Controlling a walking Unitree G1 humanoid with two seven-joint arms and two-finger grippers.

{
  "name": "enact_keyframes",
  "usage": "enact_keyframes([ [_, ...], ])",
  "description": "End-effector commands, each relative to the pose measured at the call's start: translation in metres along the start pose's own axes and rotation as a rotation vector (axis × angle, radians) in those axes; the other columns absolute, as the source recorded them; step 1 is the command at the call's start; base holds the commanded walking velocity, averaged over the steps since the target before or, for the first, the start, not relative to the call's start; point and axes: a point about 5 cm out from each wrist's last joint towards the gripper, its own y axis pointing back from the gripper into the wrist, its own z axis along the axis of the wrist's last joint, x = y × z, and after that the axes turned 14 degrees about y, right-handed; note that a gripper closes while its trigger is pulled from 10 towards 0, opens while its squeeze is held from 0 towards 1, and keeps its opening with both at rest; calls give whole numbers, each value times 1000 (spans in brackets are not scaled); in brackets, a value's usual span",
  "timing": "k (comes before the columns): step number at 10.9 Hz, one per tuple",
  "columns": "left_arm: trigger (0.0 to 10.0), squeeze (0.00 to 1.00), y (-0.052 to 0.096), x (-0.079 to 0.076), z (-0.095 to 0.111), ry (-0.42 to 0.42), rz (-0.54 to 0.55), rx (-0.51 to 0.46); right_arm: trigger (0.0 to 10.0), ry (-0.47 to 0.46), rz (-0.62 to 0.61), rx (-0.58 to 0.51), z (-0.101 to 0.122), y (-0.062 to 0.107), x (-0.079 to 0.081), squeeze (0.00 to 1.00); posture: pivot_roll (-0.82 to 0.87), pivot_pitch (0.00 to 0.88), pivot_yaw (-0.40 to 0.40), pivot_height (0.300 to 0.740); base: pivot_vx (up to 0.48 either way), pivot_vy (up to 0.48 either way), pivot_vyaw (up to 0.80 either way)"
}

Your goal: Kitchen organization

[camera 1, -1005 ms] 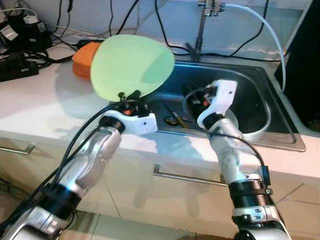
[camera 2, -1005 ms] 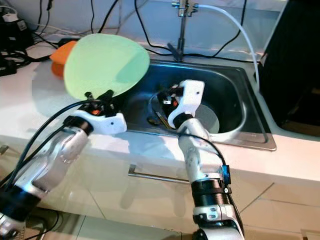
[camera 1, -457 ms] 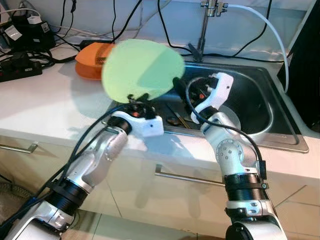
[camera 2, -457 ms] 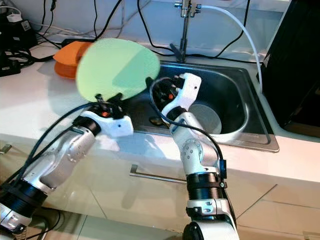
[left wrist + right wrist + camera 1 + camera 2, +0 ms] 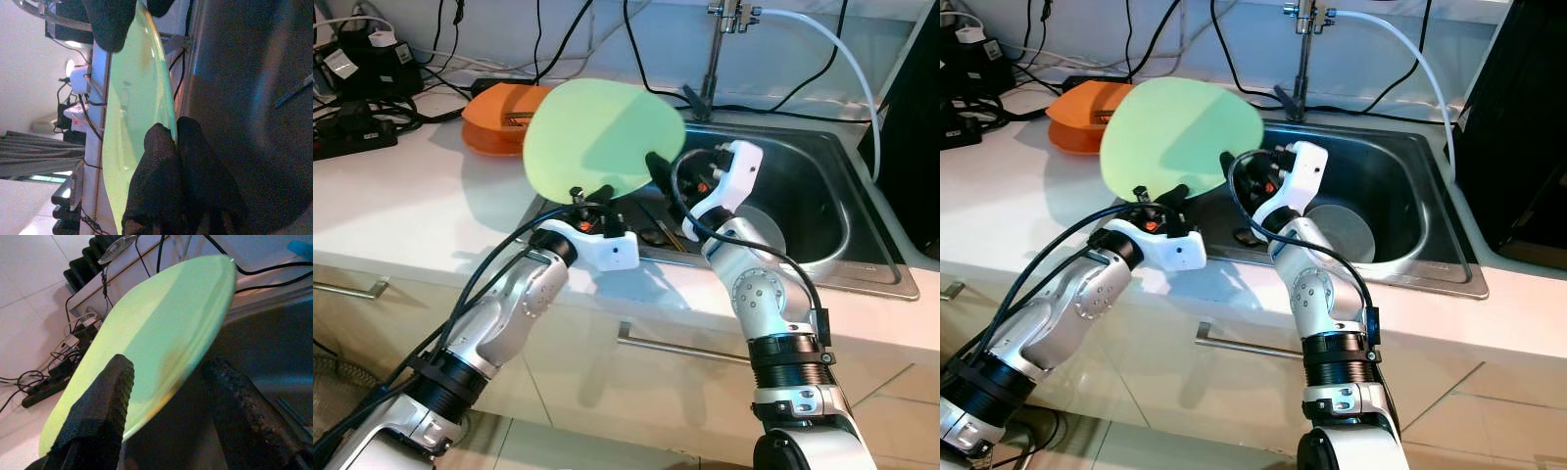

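Left hand (image 5: 590,195) pinches the lower rim of the green plate (image 5: 603,137), holding it upright on edge over the near-left corner of the sink (image 5: 862,279), probably so the other hand can take it. Behind the plate, left of the sink, an orange dish (image 5: 499,117) rests on the table (image 5: 401,206). Right hand (image 5: 658,172) hovers above the sink with its fingers (image 5: 98,411) spread on either side of the plate's rim, not yet closed on it, apparently set up for a handover. Cutlery (image 5: 658,232) lies on the sink floor beside a grey bowl (image 5: 766,229).
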Motion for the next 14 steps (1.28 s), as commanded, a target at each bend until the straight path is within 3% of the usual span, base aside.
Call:
enact_keyframes([
  [1,10000,0,-2,10,11,-18,31,-51,10000,1,10,-3,4,-4,4,0,228,0,15,740,0,0,0],
  [5,10000,0,0,9,12,-13,31,-61,10000,-4,10,-2,4,-8,5,0,233,4,11,740,0,0,0],
  [6,10000,0,0,9,12,-12,31,-62,9255,-9,8,-2,4,-8,5,0,234,5,9,740,0,0,0],
  [7,10000,0,0,9,13,-12,30,-63,4275,-18,-2,-1,3,-9,4,0,235,6,8,740,0,0,0],
  [8,10000,0,0,8,13,-11,29,-63,1098,-30,-16,-4,4,-10,2,0,235,6,8,740,0,0,0],
  [9,10000,0,0,8,12,-12,28,-63,0,-45,-30,-5,5,-11,0,0,236,5,7,740,0,0,0],
  [14,10000,0,0,8,13,-19,26,-70,0,-146,-54,-7,4,-13,-4,0,236,6,10,740,0,0,0],
])
